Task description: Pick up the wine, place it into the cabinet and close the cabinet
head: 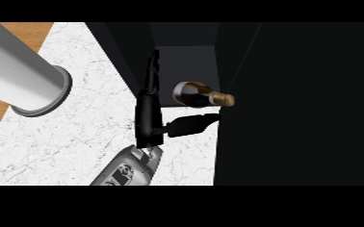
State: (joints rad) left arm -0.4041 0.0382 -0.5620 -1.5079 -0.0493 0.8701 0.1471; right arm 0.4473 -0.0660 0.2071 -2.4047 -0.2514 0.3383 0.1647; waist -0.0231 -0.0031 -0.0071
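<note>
wine at frame centre in the cabinet (glass, likely heavy, slick): hold its body; hand fingers straight, apart.

White marble-patterned bench with grey veining. Orange-brown wooden strip at upper left. Big grey metal cylinder lying across that corner.

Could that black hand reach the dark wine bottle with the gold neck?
Probably yes. The left hand is open just left of the dark wine bottle lying in the black cabinet, with nothing between them.
</note>
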